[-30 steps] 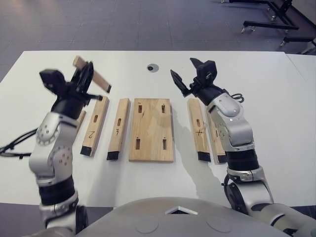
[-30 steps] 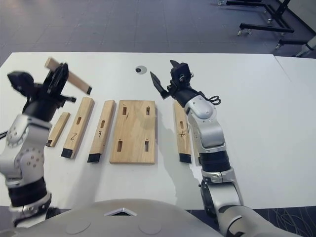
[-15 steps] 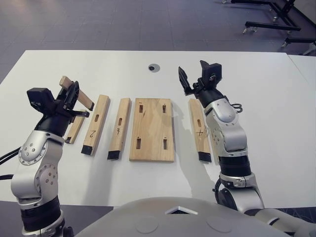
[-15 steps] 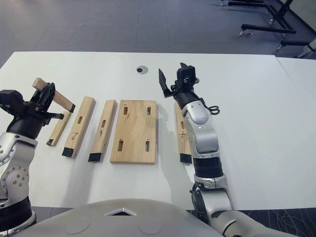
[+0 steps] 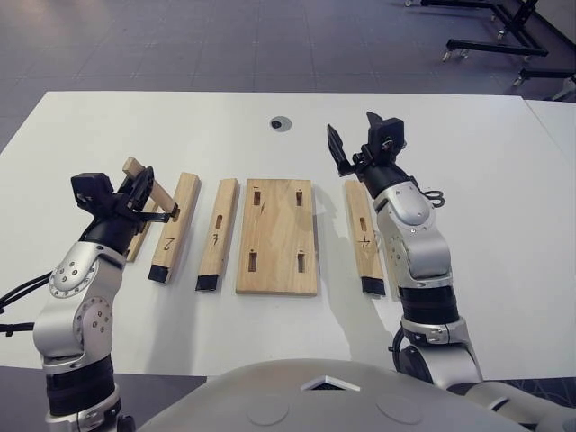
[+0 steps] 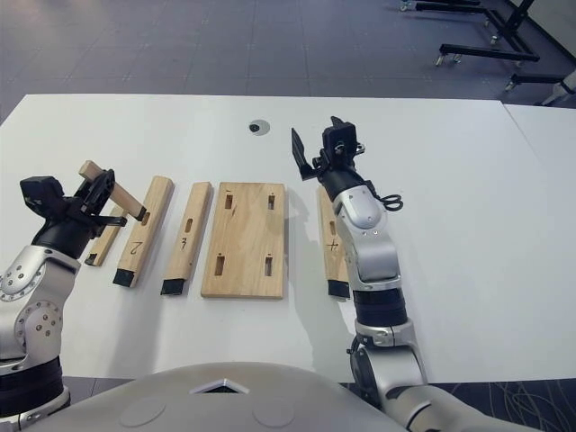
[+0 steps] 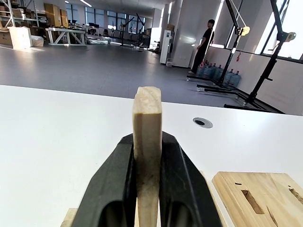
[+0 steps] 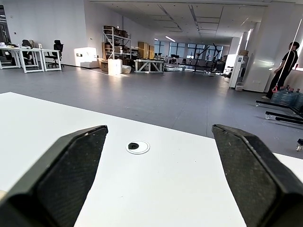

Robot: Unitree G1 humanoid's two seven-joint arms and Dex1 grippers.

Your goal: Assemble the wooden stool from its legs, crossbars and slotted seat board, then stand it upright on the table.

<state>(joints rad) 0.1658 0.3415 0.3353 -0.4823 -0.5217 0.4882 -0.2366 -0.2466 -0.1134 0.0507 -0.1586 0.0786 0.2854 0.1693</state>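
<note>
— Where is the crossbar sitting?

— The crossbar point(image 6: 130, 204) is being gripped by the left hand point(image 6: 103, 187), whose fingers are pressing on its flat sides. It is tilting above the tabletop point(image 5: 486, 180) at the left end of the row, with its lower end near the leftmost leg point(image 5: 174, 227).

— And around it?

— The slotted seat board point(image 5: 276, 236) is lying flat in the middle, with a second leg point(image 5: 216, 232) on its left and the right leg point(image 5: 363, 236) opposite. The right hand point(image 5: 353, 148) is hovering over that leg's far end, fingers spread wide and grasping nothing.
</note>
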